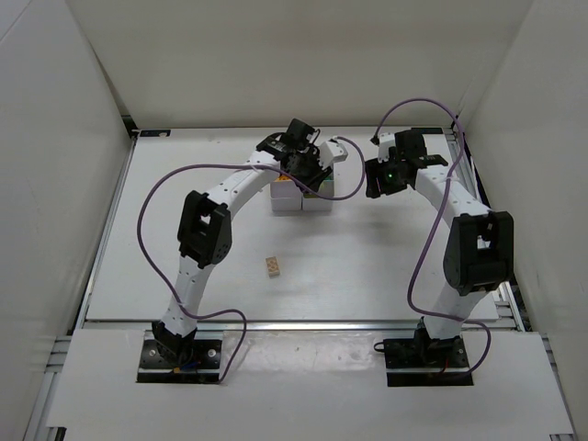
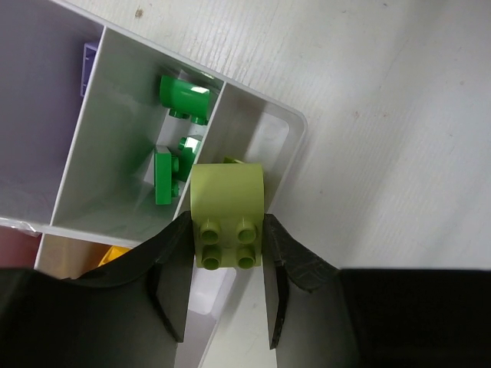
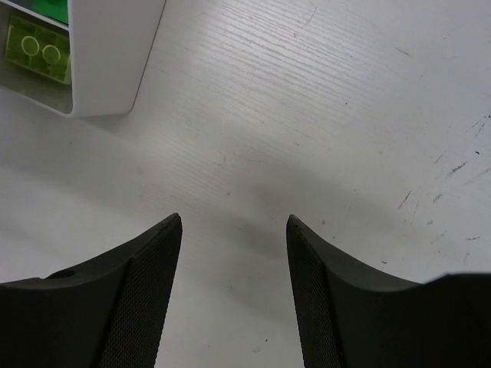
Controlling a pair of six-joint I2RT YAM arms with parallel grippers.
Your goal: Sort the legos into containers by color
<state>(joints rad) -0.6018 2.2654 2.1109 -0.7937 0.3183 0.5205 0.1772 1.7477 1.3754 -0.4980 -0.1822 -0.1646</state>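
Note:
The containers point(image 1: 287, 198) stand at the table's back middle, partly under my left arm. My left gripper point(image 2: 228, 230) is shut on a lime lego point(image 2: 228, 207), studs toward the camera, held above the block's end bin wall point(image 2: 295, 126). Next to it, one bin holds green legos point(image 2: 184, 96). A purple lego point(image 2: 88, 67) and a yellow lego point(image 2: 113, 254) show in other bins. My right gripper point(image 3: 234, 218) is open and empty over bare table, right of the containers' corner point(image 3: 115, 61), where a lime lego point(image 3: 38, 50) lies. A tan lego point(image 1: 272, 266) lies alone mid-table.
White walls enclose the table on the left, back and right. My right gripper point(image 1: 378, 179) hovers just right of the containers, close to my left gripper point(image 1: 312, 176). Purple cables loop above both arms.

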